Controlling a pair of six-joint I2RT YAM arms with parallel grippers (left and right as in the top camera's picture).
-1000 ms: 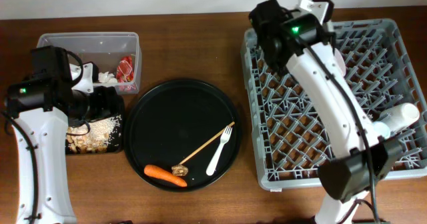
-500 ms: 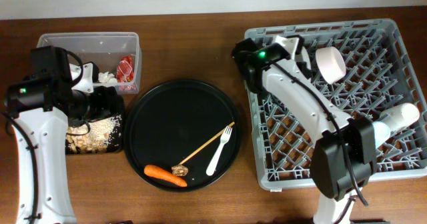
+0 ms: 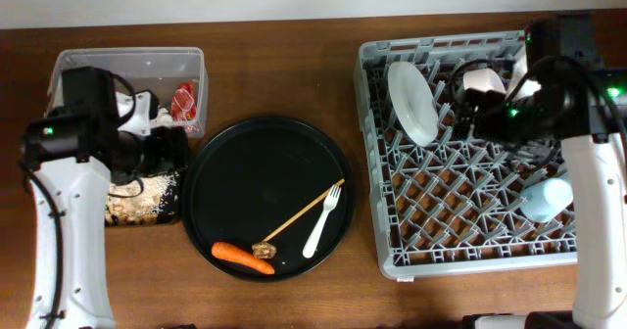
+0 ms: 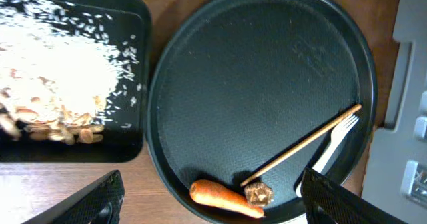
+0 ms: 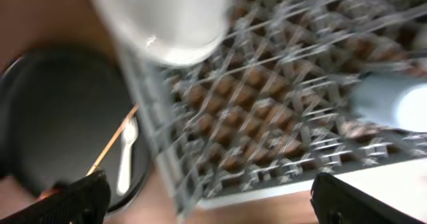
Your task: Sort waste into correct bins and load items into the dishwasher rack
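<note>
My left gripper [image 4: 210,207] hangs open by the round tray's left edge; the orange carrot [image 4: 223,197] and the small brown lump [image 4: 259,194] lie at the tray's near edge. The black bin tray [image 3: 167,207] below my left arm holds rice [image 4: 60,71] and pale scraps. In the clear tub [image 3: 132,60] lie a red wrapper [image 3: 184,102] and tissue. The wooden stick [image 3: 304,211] and white fork [image 3: 321,223] lie on the round tray. My right gripper [image 5: 213,204] is open over the grey rack [image 3: 382,260], touching nothing. A white plate [image 3: 411,99], a white cup [image 3: 480,79] and a light-blue cup [image 3: 547,197] sit in the rack.
The large round black tray [image 3: 265,163] lies between the bins and the rack. My right arm [image 3: 598,172] crosses the rack's right side. Bare brown table shows along the front edge and between the tub and the rack.
My right arm has swung from the rack's back left to its right side and its jaws have opened; the white plate now stands free in the rack. My left gripper shifted slightly.
</note>
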